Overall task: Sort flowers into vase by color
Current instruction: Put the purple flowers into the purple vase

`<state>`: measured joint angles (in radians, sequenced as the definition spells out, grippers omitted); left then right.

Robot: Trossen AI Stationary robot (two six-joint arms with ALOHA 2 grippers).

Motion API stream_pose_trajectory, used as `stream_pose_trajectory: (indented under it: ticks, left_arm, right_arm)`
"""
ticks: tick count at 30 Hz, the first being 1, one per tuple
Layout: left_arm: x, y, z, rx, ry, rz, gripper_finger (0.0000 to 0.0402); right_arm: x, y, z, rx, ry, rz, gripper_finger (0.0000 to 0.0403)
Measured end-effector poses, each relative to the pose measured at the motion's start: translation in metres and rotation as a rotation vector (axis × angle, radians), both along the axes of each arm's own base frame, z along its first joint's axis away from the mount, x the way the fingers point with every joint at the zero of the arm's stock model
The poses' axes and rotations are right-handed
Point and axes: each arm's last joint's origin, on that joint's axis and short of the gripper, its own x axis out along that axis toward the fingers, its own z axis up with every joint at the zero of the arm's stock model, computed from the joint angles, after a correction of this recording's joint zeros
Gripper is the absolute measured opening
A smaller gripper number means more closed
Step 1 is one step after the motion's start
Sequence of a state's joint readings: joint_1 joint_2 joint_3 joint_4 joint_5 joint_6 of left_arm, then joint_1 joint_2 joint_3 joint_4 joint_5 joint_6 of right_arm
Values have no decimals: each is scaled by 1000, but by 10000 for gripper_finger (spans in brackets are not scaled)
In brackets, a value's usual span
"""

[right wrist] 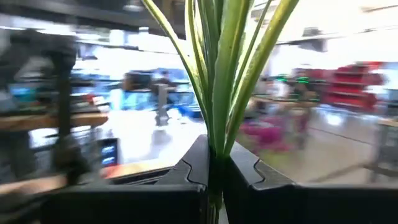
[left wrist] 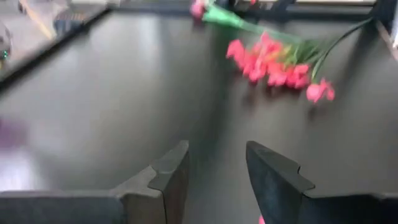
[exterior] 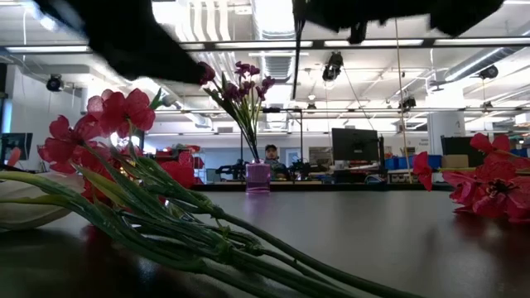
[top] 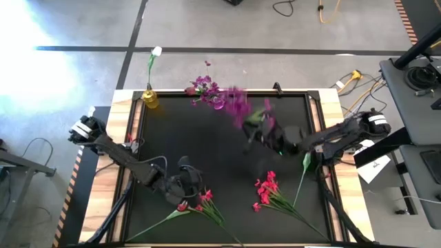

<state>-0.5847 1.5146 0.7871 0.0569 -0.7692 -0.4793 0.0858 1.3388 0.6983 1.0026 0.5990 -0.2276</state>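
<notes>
My right gripper (top: 260,129) is above the table's far middle, shut on a purple-magenta spray (top: 238,103) whose blurred cluster points toward the far edge. A purple vase (exterior: 258,175) at the far edge holds purple flowers (top: 205,87). At the far left corner, a yellow vase (top: 150,100) holds a white bloom (top: 157,51). One red-pink spray (top: 200,202) lies flat near the left gripper, another (top: 267,189) on the right half. My left gripper (top: 195,184) hovers open by the first spray and faces the second (left wrist: 273,62). My right gripper (right wrist: 214,165) pinches a bundle of thin green stems and leaves (right wrist: 217,134) between its two fingers. The stems run on past the fingertips, and the spray is lifted clear of the table. The fingers hide the stem's lower end.
A loose green stem with a leaf (top: 305,165) lies under the right arm near the right edge. The black mat has a raised black frame (top: 124,138). Bare mat lies in the middle (top: 207,145). Cables and equipment sit off the table to the right.
</notes>
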Motion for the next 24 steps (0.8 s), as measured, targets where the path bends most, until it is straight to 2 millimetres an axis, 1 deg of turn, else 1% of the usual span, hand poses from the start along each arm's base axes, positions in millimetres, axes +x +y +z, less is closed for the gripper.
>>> stream_pose_trajectory:
  ticks: [3,6,9,12,14,17,20,24]
  left_arm:
    - [-13,1,-22,-80,10,39,134]
    - [-24,2,-35,-133,-7,62,125]
    - [-32,0,-43,-144,6,34,118]
    - [-37,-5,-41,-174,26,-20,113]
    - [-39,-8,-37,-195,35,-55,112]
    - [-42,-14,-28,-210,65,-97,111]
    - [-49,-22,-19,-257,141,-100,111]
    - [-61,-33,-9,-337,274,-39,111]
  right_arm:
    - [2,-43,-1,-15,-53,-77,13]
    - [2,-91,-5,28,-119,-112,13]
    - [5,-139,-17,108,-157,-136,13]
    - [16,-174,-30,136,-168,-141,13]
    - [29,-190,-37,128,-166,-134,13]
    - [48,-209,-46,128,-158,-138,13]
    - [63,-220,-53,128,-156,-145,13]
    - [73,-227,-66,125,-126,-161,13]
